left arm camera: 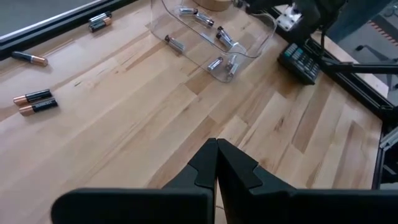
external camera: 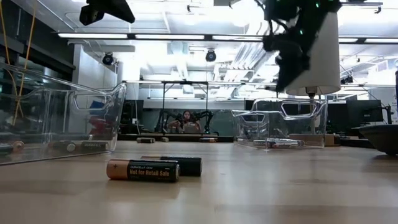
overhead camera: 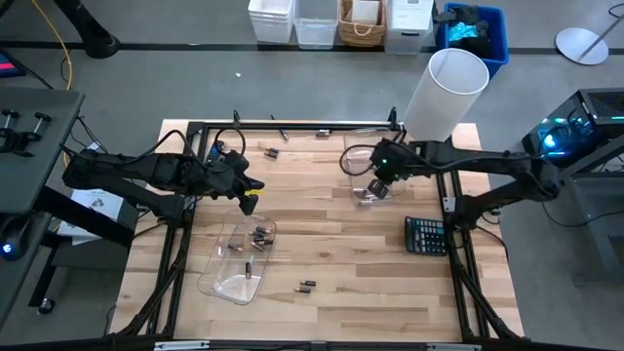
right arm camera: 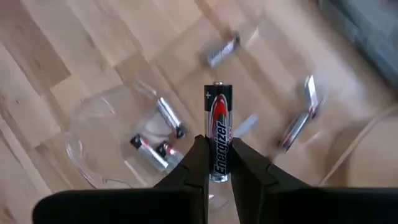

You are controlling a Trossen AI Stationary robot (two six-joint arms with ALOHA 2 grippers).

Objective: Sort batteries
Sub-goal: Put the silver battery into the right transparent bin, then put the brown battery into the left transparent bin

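Note:
My right gripper (overhead camera: pixel 375 187) hovers over the right clear bin (overhead camera: pixel 349 168), shut on a black-and-silver battery (right arm camera: pixel 217 112). Several silvery batteries (right arm camera: pixel 168 118) lie on that bin's floor. My left gripper (overhead camera: pixel 249 201) is shut and empty, its fingers (left arm camera: pixel 216 152) above bare wood just beyond the left clear bin (overhead camera: pixel 226 278), which holds dark copper-ended batteries (overhead camera: pixel 258 237). Loose dark batteries lie on the table: a pair (overhead camera: pixel 307 286) near the front, which the low view shows close up (external camera: pixel 143 170), and others (overhead camera: pixel 271 152) toward the far edge. My right gripper pinches the battery between its two fingers (right arm camera: pixel 198 163) at the end nearer the wrist (right arm camera: pixel 217 163). The battery lies along the fingers and sticks out past their tips. The fingers point down from above. The battery is lifted clear above the bin's floor.
A dark calculator (overhead camera: pixel 426 235) lies near the table's right edge. A tall white cylinder (overhead camera: pixel 447 93) stands at the far right corner. A black frame rail (overhead camera: pixel 292 125) runs along the far edge. Bare wood lies between the two bins.

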